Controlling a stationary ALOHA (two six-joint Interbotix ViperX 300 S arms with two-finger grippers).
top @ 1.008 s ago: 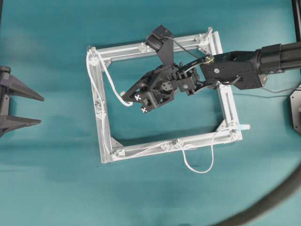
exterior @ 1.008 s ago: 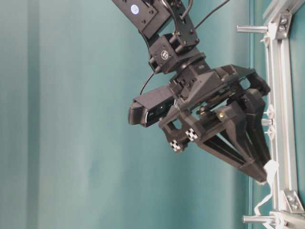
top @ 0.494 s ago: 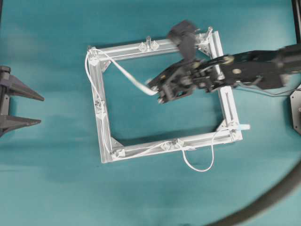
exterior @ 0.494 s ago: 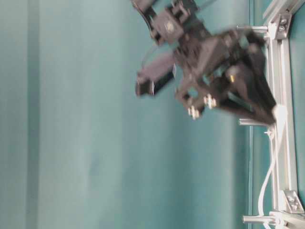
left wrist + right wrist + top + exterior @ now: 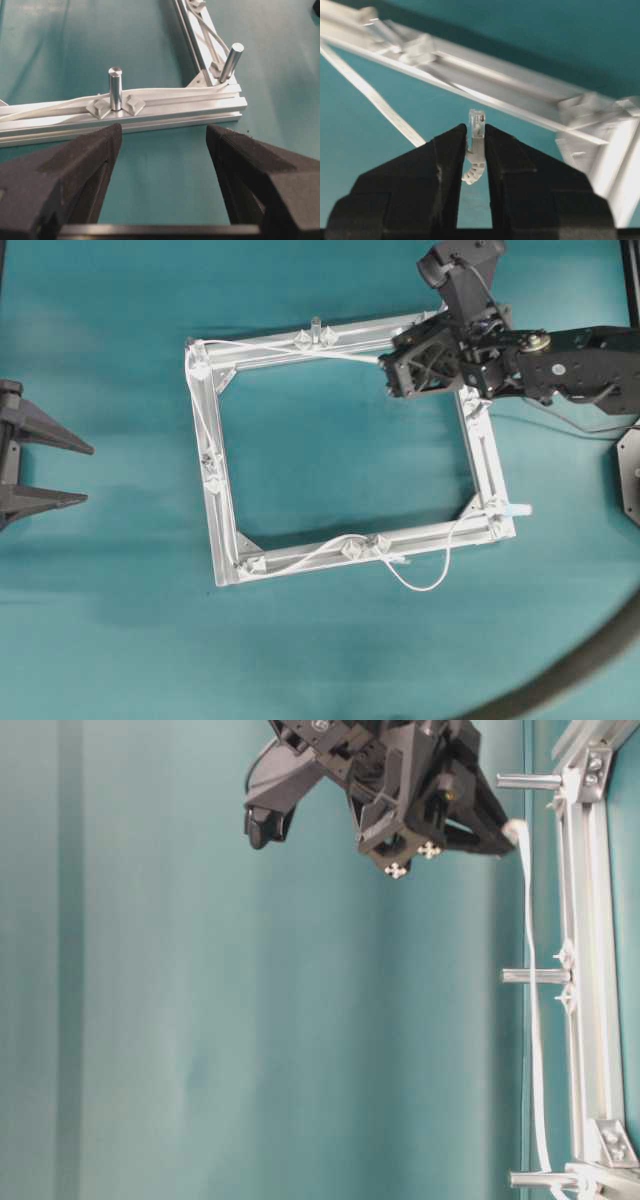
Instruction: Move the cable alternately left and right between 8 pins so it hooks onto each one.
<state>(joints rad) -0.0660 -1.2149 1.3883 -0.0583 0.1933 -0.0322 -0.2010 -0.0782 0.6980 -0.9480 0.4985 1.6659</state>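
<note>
The right end effector (image 5: 400, 375), clamped on the thin white cable's (image 5: 260, 345) clear plug (image 5: 476, 122), has swung to the square aluminium frame's (image 5: 215, 510) far corner, pulling the cable taut; the open left end effector (image 5: 45, 470) waits.

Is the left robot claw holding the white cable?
No, the left end effector is open and empty, with the cable lying on the frame beyond it.

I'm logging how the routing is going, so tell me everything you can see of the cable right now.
The cable is a thin, flat-looking white cord, flexible. Its clear plug end is pinched between the right gripper fingers near the frame's far right corner. From there it runs along the far rail past the middle pin, round the far left corner, down the left rail, along the near rail, then sags in a loose loop onto the cloth. A light blue tip sticks out at the near right corner.
</note>
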